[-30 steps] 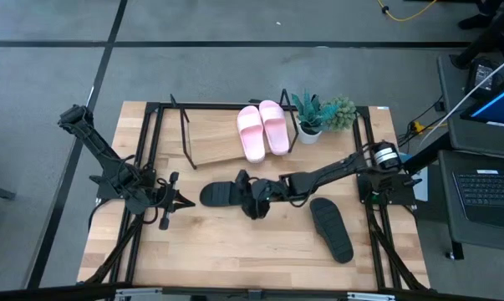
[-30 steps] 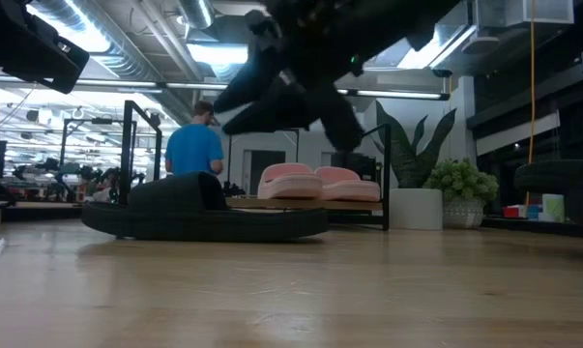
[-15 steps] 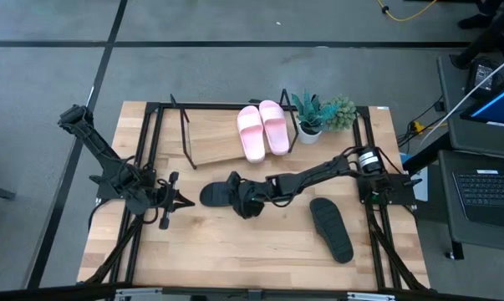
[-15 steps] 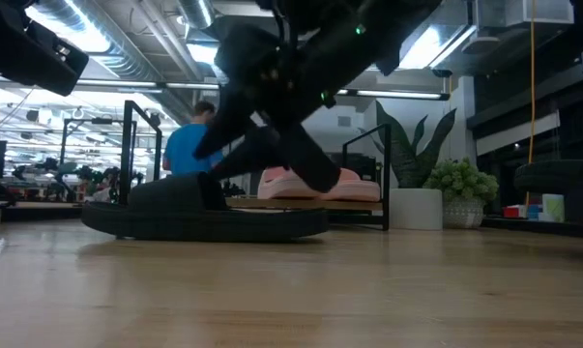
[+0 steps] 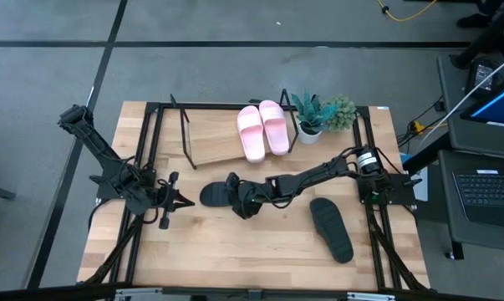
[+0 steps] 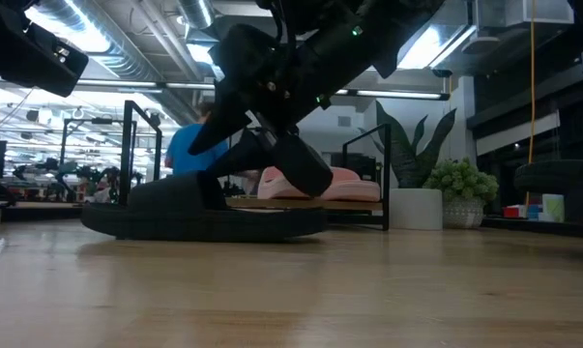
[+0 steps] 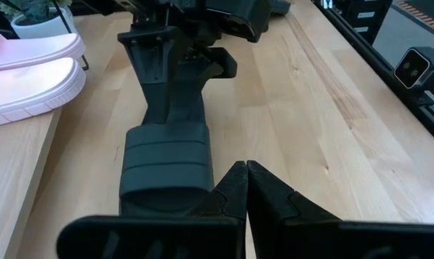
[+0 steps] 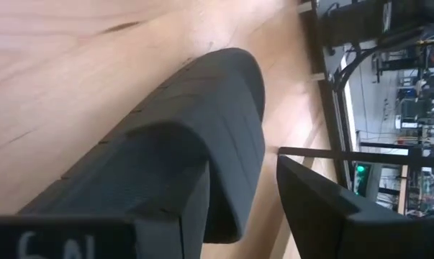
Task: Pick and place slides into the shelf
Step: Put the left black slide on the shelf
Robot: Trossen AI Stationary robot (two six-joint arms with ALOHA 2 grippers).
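The right gripper point(image 5: 243, 201) is just above a black slide point(image 5: 222, 194), jaws part open, not yet around its strap, not squeezing yet. Next it should pinch, lift, and carry it to the shelf point(image 5: 214, 138). The left gripper point(image 5: 178, 201) waits, shut and empty.

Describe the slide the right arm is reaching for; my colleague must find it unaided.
On the wooden table, look just in front of the shelf. The black slide lies mid-table under the right gripper; the other black slide lies alone, farther right.

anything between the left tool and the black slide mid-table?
Nothing: in the high view only bare tabletop separates the left tool from the black slide. The right tool is at that slide's far end.
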